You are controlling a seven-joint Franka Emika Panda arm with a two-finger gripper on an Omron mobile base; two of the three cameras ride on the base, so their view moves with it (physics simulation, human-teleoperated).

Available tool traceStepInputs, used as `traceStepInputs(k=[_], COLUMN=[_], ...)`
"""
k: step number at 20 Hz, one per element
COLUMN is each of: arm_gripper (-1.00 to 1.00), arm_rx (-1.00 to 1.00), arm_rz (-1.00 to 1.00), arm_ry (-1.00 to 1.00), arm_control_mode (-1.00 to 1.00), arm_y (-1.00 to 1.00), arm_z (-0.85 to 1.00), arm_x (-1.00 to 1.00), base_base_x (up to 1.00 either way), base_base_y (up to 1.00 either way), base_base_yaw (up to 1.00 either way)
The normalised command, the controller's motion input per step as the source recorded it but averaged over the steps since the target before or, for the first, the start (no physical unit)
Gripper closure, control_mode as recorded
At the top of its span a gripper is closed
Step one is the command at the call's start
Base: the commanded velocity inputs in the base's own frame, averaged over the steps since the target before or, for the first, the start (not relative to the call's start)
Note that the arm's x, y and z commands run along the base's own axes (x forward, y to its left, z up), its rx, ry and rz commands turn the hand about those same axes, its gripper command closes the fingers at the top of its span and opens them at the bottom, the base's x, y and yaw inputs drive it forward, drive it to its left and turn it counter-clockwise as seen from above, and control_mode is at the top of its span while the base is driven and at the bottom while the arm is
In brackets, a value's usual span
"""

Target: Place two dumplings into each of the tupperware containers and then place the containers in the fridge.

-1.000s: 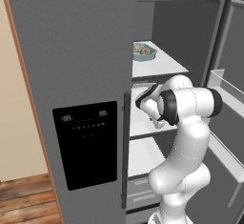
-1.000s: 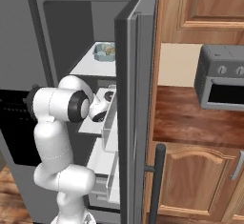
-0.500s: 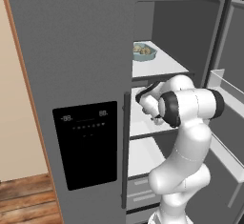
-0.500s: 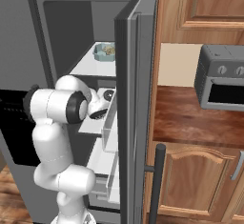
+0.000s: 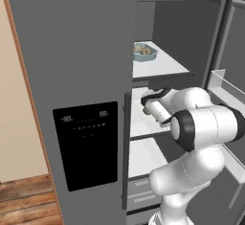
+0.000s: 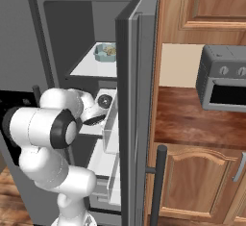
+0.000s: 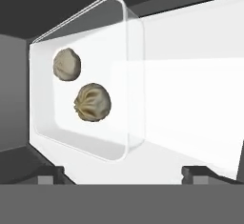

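Gripper (image 7: 124,173) fingers spread wide, clear of the white tray (image 7: 119,137), which lies on a white fridge (image 5: 72,51) shelf (image 7: 190,104) with two dumplings (image 7: 92,102) inside. Blue tub (image 5: 145,51) with dumplings sits on the shelf above.

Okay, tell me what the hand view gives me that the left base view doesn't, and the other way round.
Hand view: a white-grey rectangular tray lying on a white shelf, with two pale tan crimped dumplings inside, and the hand open just in front of it.
Left base view: a light blue octagonal tub of dumplings on the upper shelf, the black dispenser panel and the white arm reaching in.
Both: the tall dark grey fridge interior with its white shelves.
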Motion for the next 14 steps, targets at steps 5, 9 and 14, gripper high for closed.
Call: traceStepInputs(k=[5, 9, 14], arm_gripper=[-1.0, -1.0, -1.0], arm_rx=[-0.01, -0.03, 0.0], arm_rz=[-0.06, -0.1, -0.11], arm_ry=[0.11, 0.1, 0.1], arm_control_mode=[-1.0, -1.0, -1.0], arm_y=[0.17, 0.23, -0.05], arm_z=[0.96, 0.91, 1.0], arm_x=[-0.22, -0.48, -0.64], base_base_x=[0.0, 0.0, 0.0], base_base_y=[0.0, 0.0, 0.0], base_base_yaw=[0.0, 0.0, 0.0])
